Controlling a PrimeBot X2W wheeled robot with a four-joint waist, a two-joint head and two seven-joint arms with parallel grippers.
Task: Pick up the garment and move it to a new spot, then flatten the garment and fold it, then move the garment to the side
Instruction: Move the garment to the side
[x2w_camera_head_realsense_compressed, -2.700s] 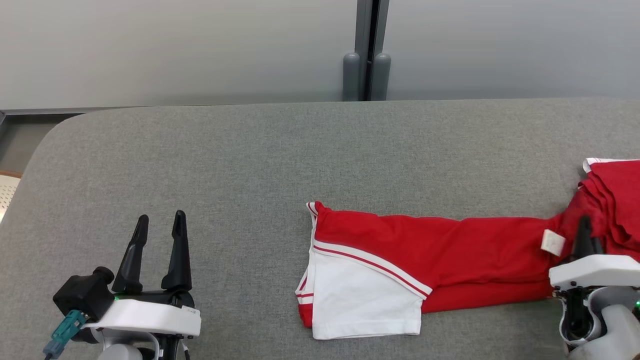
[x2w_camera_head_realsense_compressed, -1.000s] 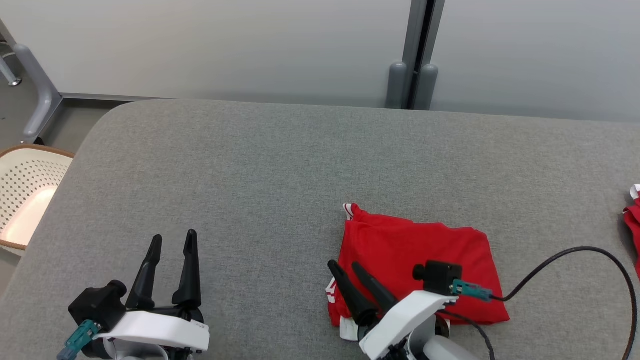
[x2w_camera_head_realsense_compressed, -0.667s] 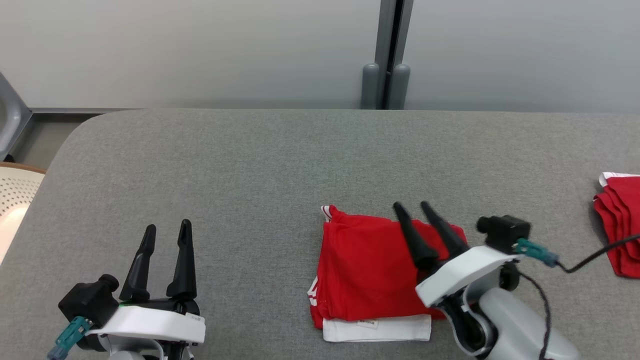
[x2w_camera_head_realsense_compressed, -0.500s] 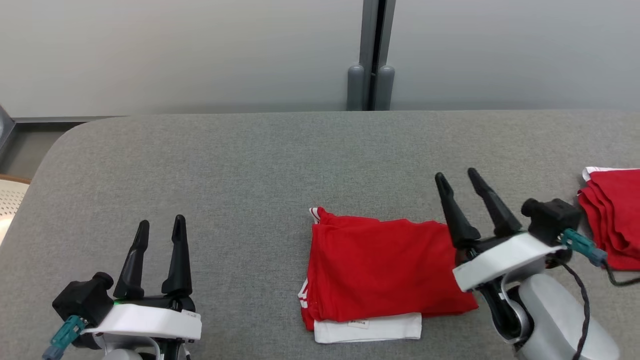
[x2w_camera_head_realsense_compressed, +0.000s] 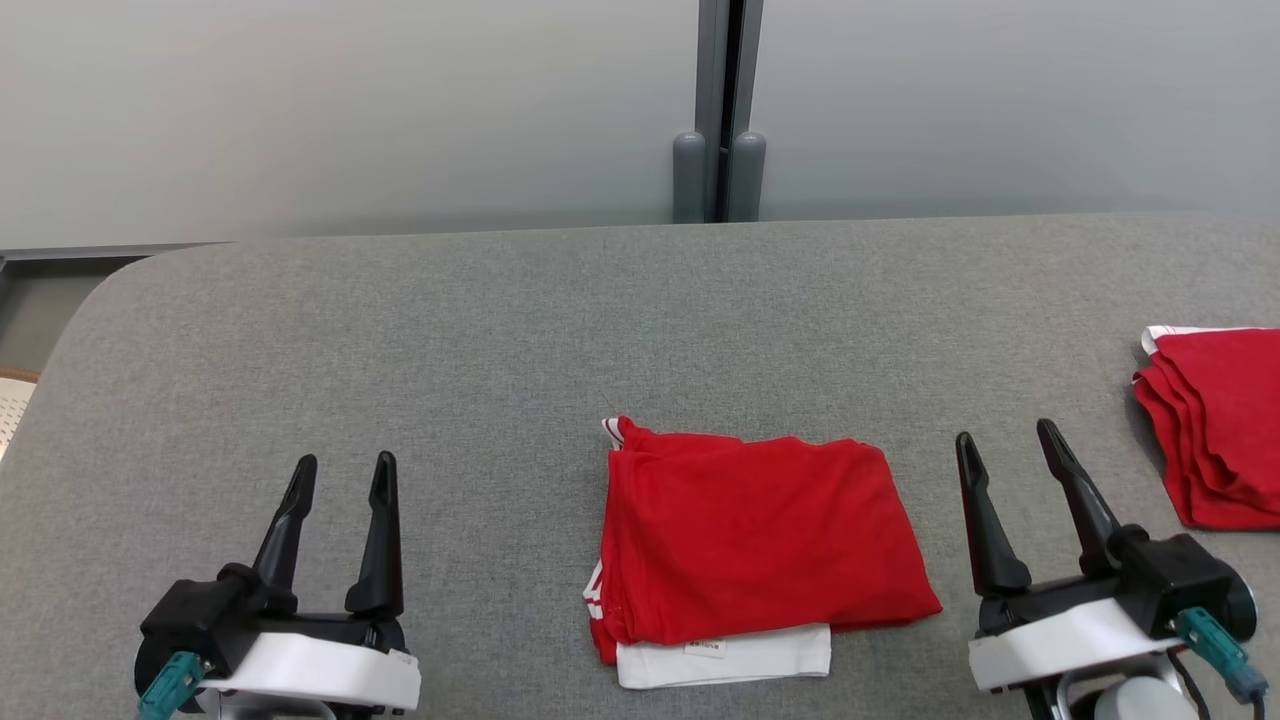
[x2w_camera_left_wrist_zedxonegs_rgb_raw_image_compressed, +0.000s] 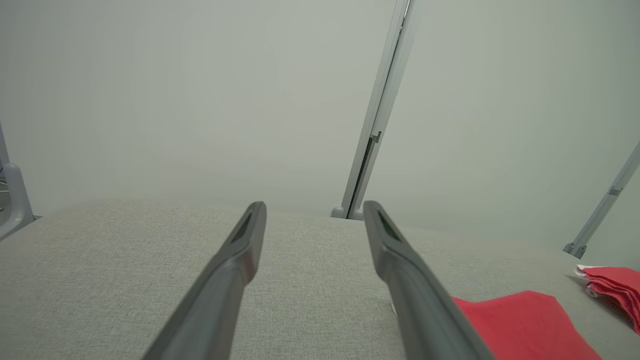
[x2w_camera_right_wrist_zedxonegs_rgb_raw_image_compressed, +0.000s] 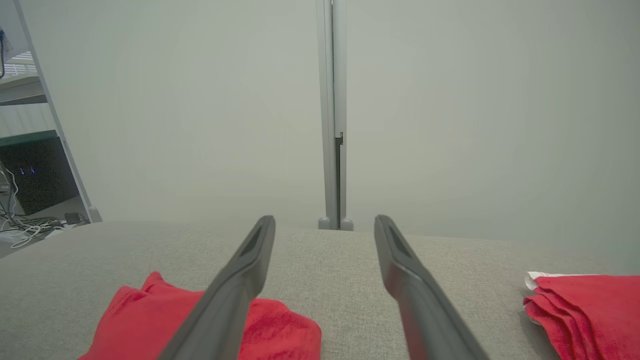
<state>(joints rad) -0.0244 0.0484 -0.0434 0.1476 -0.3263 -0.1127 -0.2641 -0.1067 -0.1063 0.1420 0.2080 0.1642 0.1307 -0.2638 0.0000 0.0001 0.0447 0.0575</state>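
Observation:
The garment (x2w_camera_head_realsense_compressed: 750, 535), red with a white layer showing at its front edge, lies folded into a rough square near the front middle of the grey table (x2w_camera_head_realsense_compressed: 500, 330). It shows again as a red corner (x2w_camera_left_wrist_zedxonegs_rgb_raw_image_compressed: 520, 325) in the left wrist view and as a red heap (x2w_camera_right_wrist_zedxonegs_rgb_raw_image_compressed: 150, 320) in the right wrist view. My left gripper (x2w_camera_head_realsense_compressed: 342, 463) rests open at the front left, well clear of the cloth. To the garment's right, my right gripper (x2w_camera_head_realsense_compressed: 1002, 432) stands open with nothing between its fingers, a short gap from the cloth's right edge.
A stack of folded red garments (x2w_camera_head_realsense_compressed: 1215, 430) lies at the table's right edge, also visible as a red pile (x2w_camera_right_wrist_zedxonegs_rgb_raw_image_compressed: 585, 310) in the right wrist view. A grey partition wall with a post (x2w_camera_head_realsense_compressed: 718, 110) runs behind the table. The table's rounded left corner (x2w_camera_head_realsense_compressed: 110, 285) is well beyond my left arm.
The garment went from a long spread strip to a folded square. My right gripper let go, lifted off the cloth and drew back to the front right. The camera also shifted.

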